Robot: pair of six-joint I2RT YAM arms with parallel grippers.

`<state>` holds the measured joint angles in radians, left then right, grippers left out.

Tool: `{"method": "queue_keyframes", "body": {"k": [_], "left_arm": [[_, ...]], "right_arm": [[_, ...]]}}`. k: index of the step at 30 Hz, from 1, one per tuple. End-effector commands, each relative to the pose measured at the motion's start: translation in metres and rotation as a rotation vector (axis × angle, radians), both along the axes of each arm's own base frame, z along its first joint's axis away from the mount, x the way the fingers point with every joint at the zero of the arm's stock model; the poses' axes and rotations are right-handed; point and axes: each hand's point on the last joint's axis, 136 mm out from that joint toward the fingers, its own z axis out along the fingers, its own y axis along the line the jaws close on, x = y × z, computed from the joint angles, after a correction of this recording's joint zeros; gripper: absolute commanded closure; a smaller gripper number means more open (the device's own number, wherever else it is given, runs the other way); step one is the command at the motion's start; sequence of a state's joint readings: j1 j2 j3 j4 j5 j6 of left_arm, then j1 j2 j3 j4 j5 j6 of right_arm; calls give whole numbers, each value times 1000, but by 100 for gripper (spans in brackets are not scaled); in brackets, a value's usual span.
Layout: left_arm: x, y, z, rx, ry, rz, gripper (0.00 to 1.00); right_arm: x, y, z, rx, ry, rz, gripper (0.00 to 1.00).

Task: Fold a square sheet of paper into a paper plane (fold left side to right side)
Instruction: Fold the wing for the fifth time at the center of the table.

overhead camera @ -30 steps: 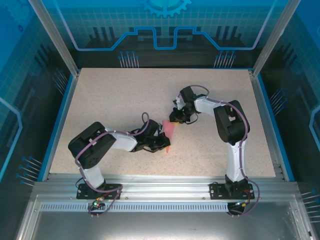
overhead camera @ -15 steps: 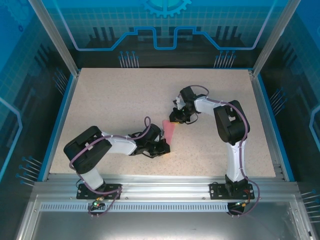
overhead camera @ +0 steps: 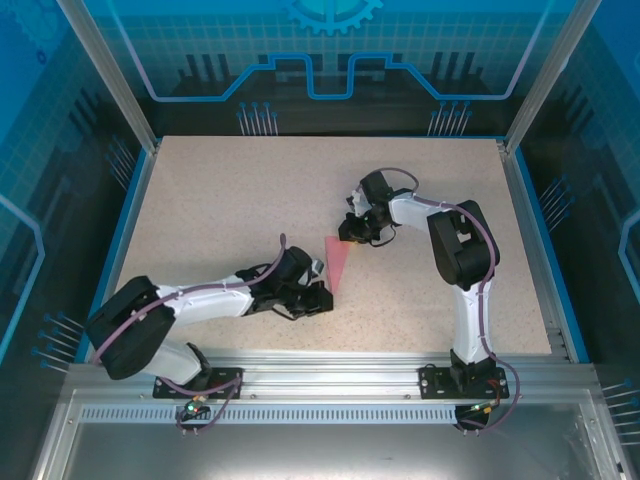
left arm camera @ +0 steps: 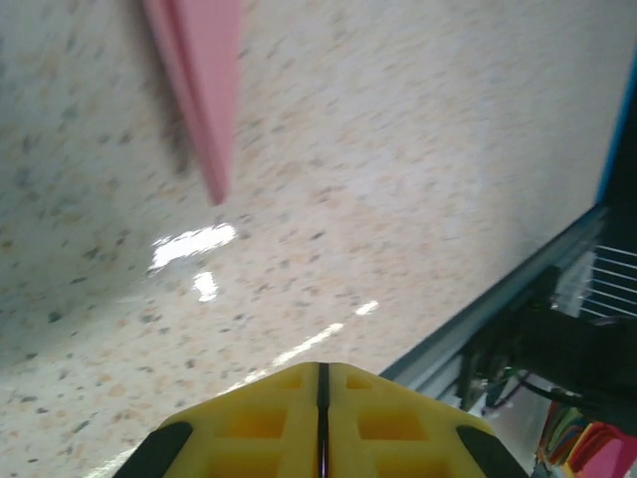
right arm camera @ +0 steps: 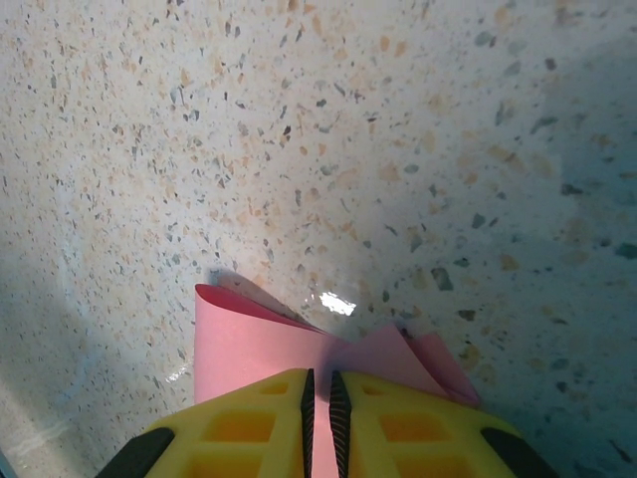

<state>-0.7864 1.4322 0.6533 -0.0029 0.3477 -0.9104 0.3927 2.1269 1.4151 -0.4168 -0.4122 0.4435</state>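
Speckled tan table (overhead camera: 220, 200) lies under both of your arms. On it you can see the paper plane (overhead camera: 337, 262), a slim pink dart with its point toward the arm bases. Your right gripper (overhead camera: 352, 233) sits at the plane's wide end. Its yellow fingers (right arm camera: 249, 423) are closed and pinch the pink paper between them. Your left gripper (overhead camera: 318, 298) sits near the plane's pointed tip and does not touch it. Its two fingers (left arm camera: 259, 423) are slightly apart with nothing between them.
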Motion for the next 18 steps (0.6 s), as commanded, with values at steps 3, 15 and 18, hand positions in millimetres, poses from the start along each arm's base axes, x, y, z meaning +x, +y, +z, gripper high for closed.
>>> {"method": "queue_keyframes", "body": {"k": [3,15,18], "left_arm": [[34,7,16,10,-39,2,84],[78,-13,-31,55,1,5,82],[75,-8,-49,95,32,9,82]], "right_arm": [[1,-18,-27,-85,18,-35,83],[-4,-10,-21,-57,15,-18,83],[-1,-7,-4,-28,-15,-8,82]]}}
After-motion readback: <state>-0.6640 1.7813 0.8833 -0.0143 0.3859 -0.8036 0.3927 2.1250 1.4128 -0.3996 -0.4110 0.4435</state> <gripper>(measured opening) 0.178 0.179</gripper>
